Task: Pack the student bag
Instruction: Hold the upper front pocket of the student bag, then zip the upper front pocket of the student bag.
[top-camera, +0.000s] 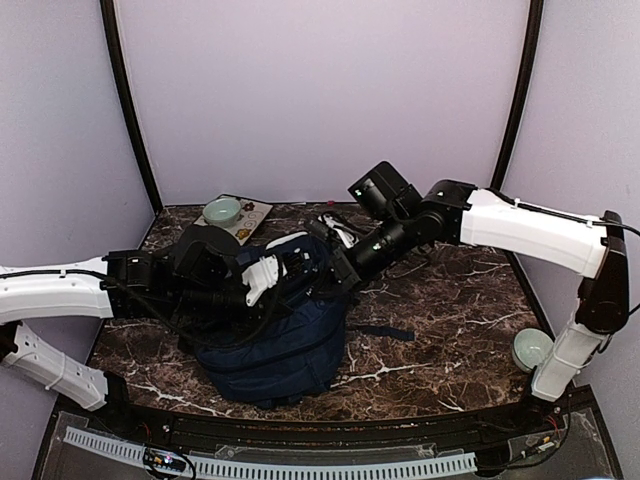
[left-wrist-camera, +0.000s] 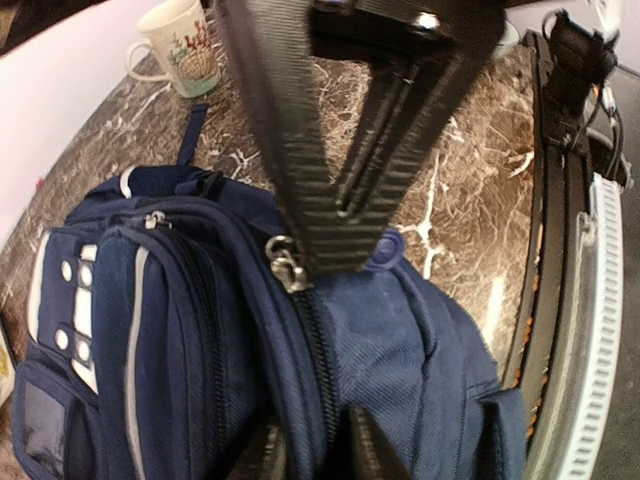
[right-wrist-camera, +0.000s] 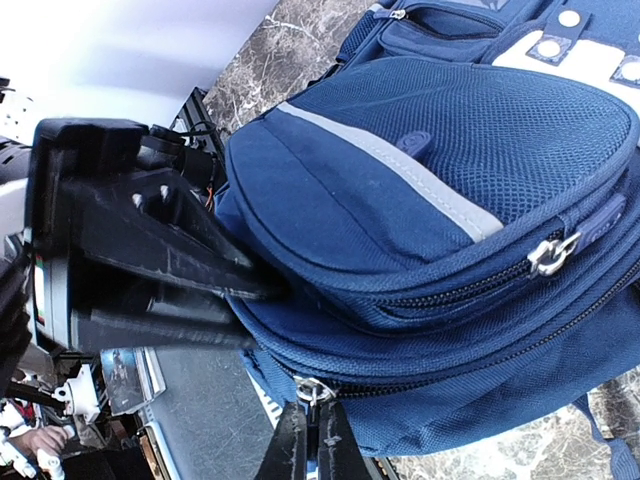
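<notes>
Directly beneath the left gripper lies the student bag, a large navy-blue fabric backpack with white dotted patches, slumped on the brown marble-patterned table. The gripper's black fingers are closing on the edge of the bag's fabric. Whether they pinch anything I cannot tell. The right gripper is pressed closed, and just ahead of its tips sits the metal zipper pull of the bag's lower seam, which it appears to be pinching. My worry is that the bag is soft and unanchored. A tug on the zipper could drag or tip the whole pack rather than run the slider. The thin pull could slip from the tips, or loose fabric could bunch into the teeth and jam. The two wrists also work close together over the bag, so a wide swing risks a knock.
</notes>
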